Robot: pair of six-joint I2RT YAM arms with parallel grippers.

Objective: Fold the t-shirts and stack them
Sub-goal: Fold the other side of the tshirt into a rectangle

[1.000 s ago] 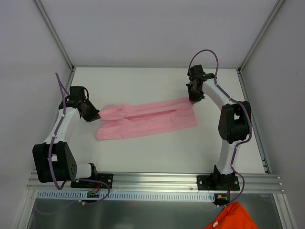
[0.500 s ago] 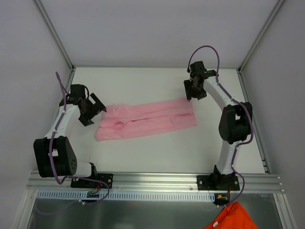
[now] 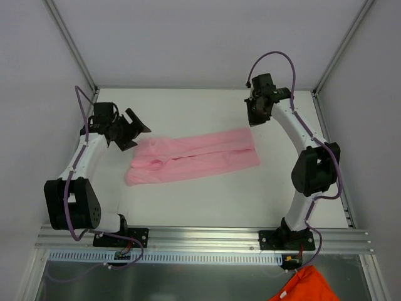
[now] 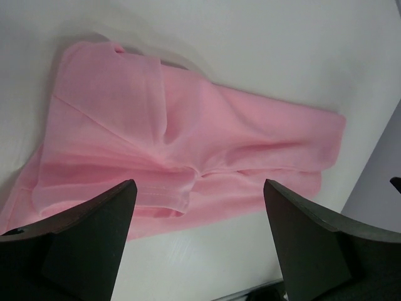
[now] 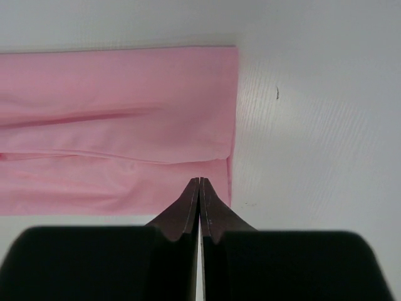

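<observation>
Lying folded lengthwise on the white tabletop [image 3: 207,200], the thin pink t-shirt [image 3: 191,158] is free: left end effector [image 3: 136,133] spread, right end effector [image 3: 255,119] closed empty. Uneven grasps could undo loose folds.

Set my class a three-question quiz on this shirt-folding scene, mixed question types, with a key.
1. True or false: the left gripper is shut.
2. The t-shirt is: A hanging from a gripper; B lying flat in a long strip on the table; C balled up.
3. Which gripper has its jaws closed, holding nothing?
Key: 1 false; 2 B; 3 the right gripper.
</observation>
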